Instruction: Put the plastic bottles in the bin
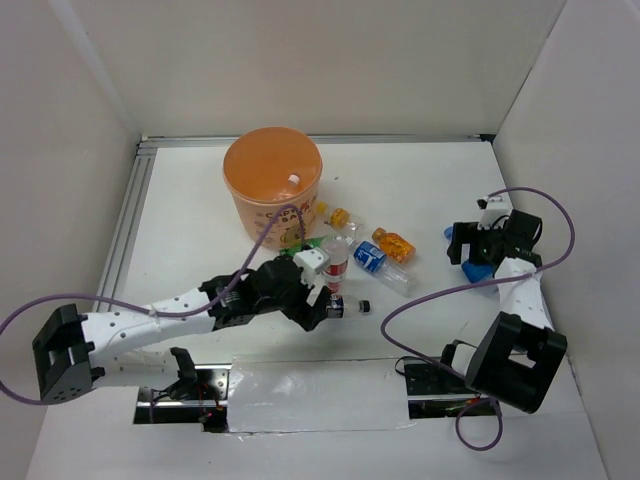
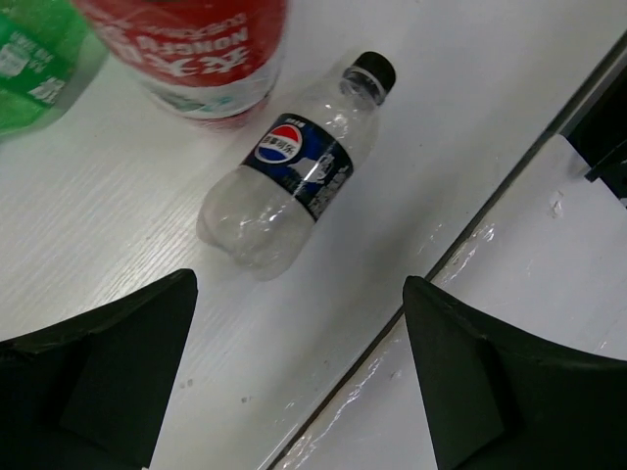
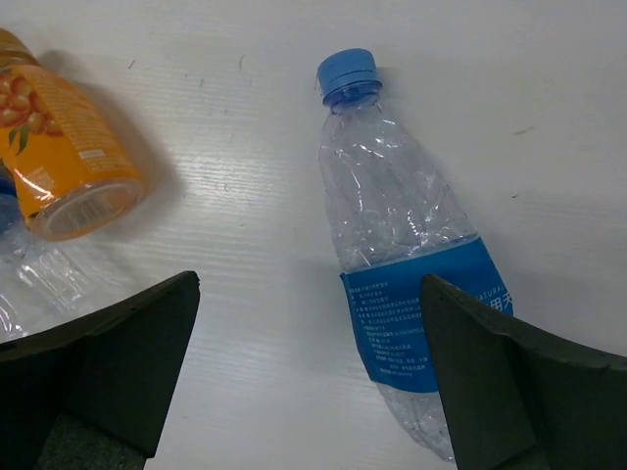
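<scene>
High overview; both wrist views close over bottles (image 2: 289,176)

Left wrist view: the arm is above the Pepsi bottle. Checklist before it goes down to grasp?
1. Left gripper open, nothing held: ok.
2. Pepsi bottle lying on its side, capped, just ahead of the gap between the jaws: ok.
3. Red-label bottle stands close beside its upper half; whether a finger clears it: cannot tell.
4. Bin upright, mouth open: ok.
5. Purple cable arcs across the bin's front; snag on the carry: cannot tell.
6. Right gripper open above the blue-label bottle, well apart from the left one: ok.
</scene>
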Available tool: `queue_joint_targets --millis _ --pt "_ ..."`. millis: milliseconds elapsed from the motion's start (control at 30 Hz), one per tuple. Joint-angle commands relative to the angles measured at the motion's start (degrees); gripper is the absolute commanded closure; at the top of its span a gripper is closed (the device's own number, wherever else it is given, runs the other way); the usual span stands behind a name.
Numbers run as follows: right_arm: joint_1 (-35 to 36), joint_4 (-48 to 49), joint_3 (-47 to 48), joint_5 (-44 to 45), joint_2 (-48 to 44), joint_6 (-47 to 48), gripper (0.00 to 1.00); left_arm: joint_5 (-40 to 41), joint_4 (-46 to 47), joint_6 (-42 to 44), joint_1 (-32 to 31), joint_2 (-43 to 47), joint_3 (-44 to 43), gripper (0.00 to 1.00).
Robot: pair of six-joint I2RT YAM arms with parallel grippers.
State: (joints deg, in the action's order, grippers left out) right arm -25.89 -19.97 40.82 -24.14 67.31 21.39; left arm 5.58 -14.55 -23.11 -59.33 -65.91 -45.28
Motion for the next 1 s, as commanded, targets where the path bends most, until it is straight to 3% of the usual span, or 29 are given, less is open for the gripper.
queue_joint_targets --millis 0,33,100,200,233,267,300,333,367,567,800,967 --pt "-0.7 -2.1 0.7 -4.9 -2.5 4.8 0.0 4.2 2.3 2.7 -3.3 -3.1 -4.0 0.01" --pt "-1.4 -2.8 0.7 -6.3 -3.1 6.0 0.0 4.2 2.3 2.7 -3.3 -3.8 -4.0 0.03" --pt "-1.4 -3.4 0.1 -8.5 -3.1 8.8 0.31 4.7 2.9 3.3 -5.0 -5.5 -4.6 0.07" --pt "-1.4 -4.5 0.1 -9.3 -3.1 8.8 0.67 5.2 4.2 3.9 -5.7 -7.5 -4.6 0.13" --pt "-1.4 -4.5 0.1 -10.0 -3.1 9.5 0.63 5.2 4.2 4.4 -6.4 -8.2 -5.2 0.15" --pt "-1.4 -5.1 0.6 -10.0 -3.1 9.5 0.53 5.2 4.2 4.4 -6.4 -8.9 -6.0 0.21" --pt "-1.4 -5.1 0.6 -10.5 -3.1 9.5 0.38 5.2 4.2 4.9 -6.4 -9.6 -6.0 0.24" --pt "-1.4 -5.1 0.6 -10.5 -3.1 9.5 0.09 5.2 4.2 4.9 -7.0 -11.1 -6.5 0.25" --pt "-1.4 -5.1 0.6 -10.5 -3.1 9.5 0.01 4.4 4.7 5.6 -7.0 -11.8 -6.5 0.25" --pt "-1.4 -5.6 0.6 -11.6 -1.4 10.5 0.0 7.2 6.7 6.7 -8.1 -17.6 -7.1 0.03" --pt "-1.4 -6.1 0.6 -12.2 -0.9 11.0 0.0 18.6 8.7 8.7 -8.1 -25.6 -8.7 0.01" --pt "-1.4 -5.6 0.6 -12.2 -0.9 11.6 0.0 22.7 9.2 9.3 -8.1 -29.7 -7.5 0.05"
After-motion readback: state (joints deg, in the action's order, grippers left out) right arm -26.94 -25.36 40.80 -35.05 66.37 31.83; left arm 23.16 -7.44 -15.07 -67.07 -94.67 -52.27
